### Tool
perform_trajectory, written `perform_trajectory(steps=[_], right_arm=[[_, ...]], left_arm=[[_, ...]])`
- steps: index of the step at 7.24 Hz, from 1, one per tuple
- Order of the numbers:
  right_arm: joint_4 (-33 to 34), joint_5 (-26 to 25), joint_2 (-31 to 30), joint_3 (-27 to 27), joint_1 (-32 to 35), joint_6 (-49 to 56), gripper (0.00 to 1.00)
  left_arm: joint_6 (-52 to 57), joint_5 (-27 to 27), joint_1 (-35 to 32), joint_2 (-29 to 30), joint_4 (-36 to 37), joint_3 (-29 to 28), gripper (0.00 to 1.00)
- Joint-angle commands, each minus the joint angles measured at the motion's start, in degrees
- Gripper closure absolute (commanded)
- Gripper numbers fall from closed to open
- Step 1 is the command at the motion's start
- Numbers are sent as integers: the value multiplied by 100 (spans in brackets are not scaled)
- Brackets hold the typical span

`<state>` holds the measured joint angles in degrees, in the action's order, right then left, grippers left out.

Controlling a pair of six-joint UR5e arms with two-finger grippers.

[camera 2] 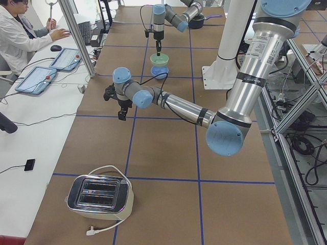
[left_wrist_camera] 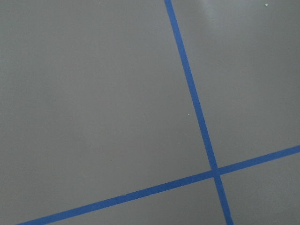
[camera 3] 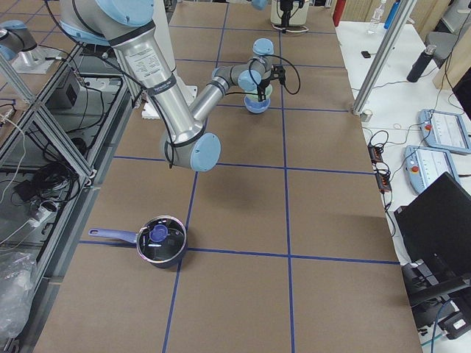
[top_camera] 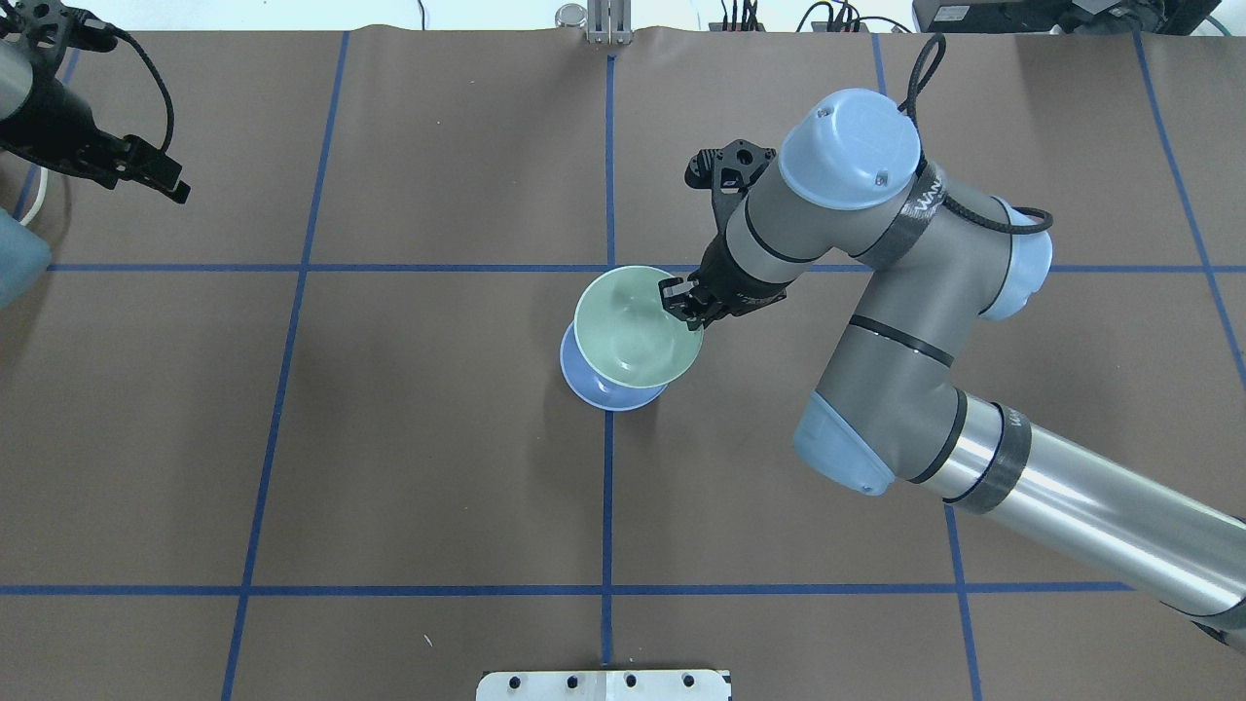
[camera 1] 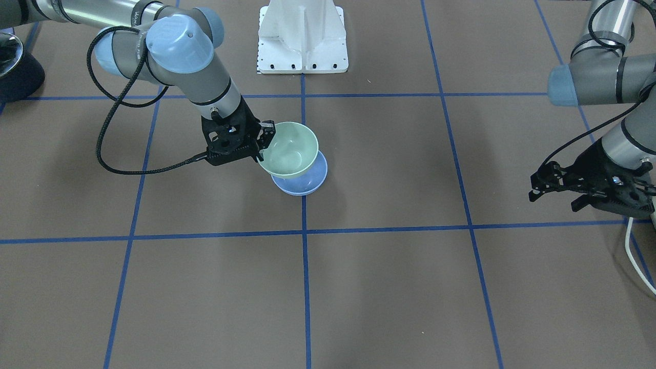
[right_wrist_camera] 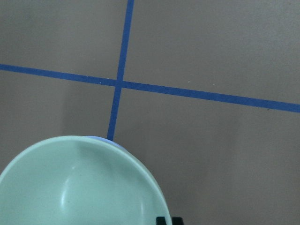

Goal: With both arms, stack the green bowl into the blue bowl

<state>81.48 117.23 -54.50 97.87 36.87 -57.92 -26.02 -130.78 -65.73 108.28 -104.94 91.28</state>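
The green bowl (camera 1: 289,148) is held by its rim in my right gripper (camera 1: 264,136), which is shut on it. It hangs slightly tilted right over the blue bowl (camera 1: 302,183), which stands on the table on a tape line. I cannot tell whether the bowls touch. In the overhead view the green bowl (top_camera: 633,326) covers most of the blue bowl (top_camera: 594,387). The right wrist view shows the green bowl (right_wrist_camera: 79,187) close below. My left gripper (camera 1: 556,197) is open and empty, far off near the table's left side (top_camera: 156,175).
The white pedestal (camera 1: 302,36) stands behind the bowls. A toaster (camera 2: 99,194) sits at the table's left end and a dark pot (camera 3: 162,241) at the right end. An operator (camera 2: 20,35) sits at a side desk.
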Motion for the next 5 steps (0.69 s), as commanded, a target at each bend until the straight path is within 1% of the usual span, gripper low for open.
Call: perform_trajectory(steps=[1,5], right_arm=[[-193,-210,115,-311,-179,-8,88],[-264,-403,115,-392,-338,-105,87]], left_arm=[[0,0,-1,0,0,-5,4],[0,0,-1,-17,-9,-13,5]])
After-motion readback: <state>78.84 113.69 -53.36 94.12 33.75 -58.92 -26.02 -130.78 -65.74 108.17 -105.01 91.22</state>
